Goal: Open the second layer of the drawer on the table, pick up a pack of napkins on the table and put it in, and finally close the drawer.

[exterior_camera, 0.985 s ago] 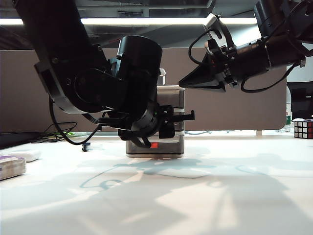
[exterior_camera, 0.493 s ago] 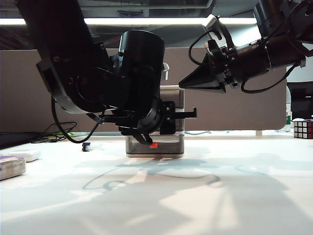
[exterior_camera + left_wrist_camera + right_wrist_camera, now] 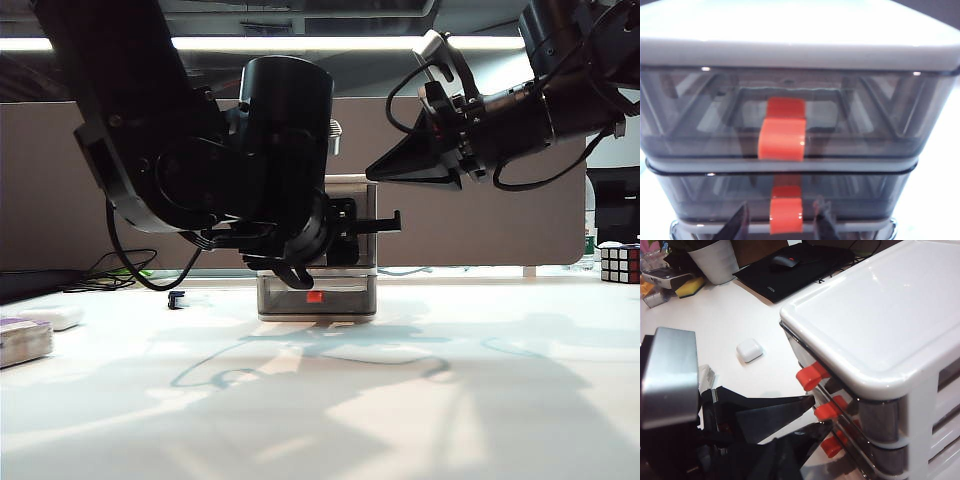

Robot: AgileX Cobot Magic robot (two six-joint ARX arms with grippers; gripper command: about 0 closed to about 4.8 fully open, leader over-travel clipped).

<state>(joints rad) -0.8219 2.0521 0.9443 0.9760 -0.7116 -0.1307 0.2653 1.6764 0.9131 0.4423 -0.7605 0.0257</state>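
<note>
The left gripper (image 3: 781,225) is working at the front of the drawer (image 3: 345,250), its fingers (image 3: 737,227) straddling the red-orange handle (image 3: 786,214) of the second layer (image 3: 780,197), one on each side. The jaws are standing narrow; whether they are already pinching the handle cannot be told. Over the last second the left wrist has been tilting and lifting slightly, so the bottom handle (image 3: 314,297), earlier half covered, is now showing clear below the gripper. This suggests alignment for the pull is nearly complete. The second layer is not yet drawn out.

The right gripper (image 3: 385,170) is hovering above and to the right of the unit, jaws nearly closed, holding nothing.

All three drawers are sitting flush; through the smoky fronts nothing is visible inside. The pack of napkins (image 3: 22,340) is lying on the table (image 3: 400,410) at the far left, well apart from the drawer.
</note>
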